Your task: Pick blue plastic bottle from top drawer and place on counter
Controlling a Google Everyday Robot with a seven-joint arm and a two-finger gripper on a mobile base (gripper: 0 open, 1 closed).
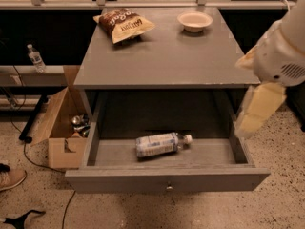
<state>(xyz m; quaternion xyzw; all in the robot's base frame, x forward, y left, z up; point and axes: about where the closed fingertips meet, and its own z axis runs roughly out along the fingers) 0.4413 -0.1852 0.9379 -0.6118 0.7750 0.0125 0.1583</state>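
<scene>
The blue plastic bottle [159,144] lies on its side in the open top drawer [167,179], with its white cap pointing right. The counter [164,56] is the grey top above the drawer. My arm comes in from the right edge. The gripper [257,111] hangs as a pale cream shape beside the drawer's right wall, above and to the right of the bottle and apart from it. It holds nothing that I can see.
A chip bag [124,25] and a white bowl [194,20] sit at the back of the counter. An open cardboard box [62,128] stands on the floor to the left of the cabinet. A small water bottle [35,58] stands at far left. Cables and a shoe [10,178] lie on the floor.
</scene>
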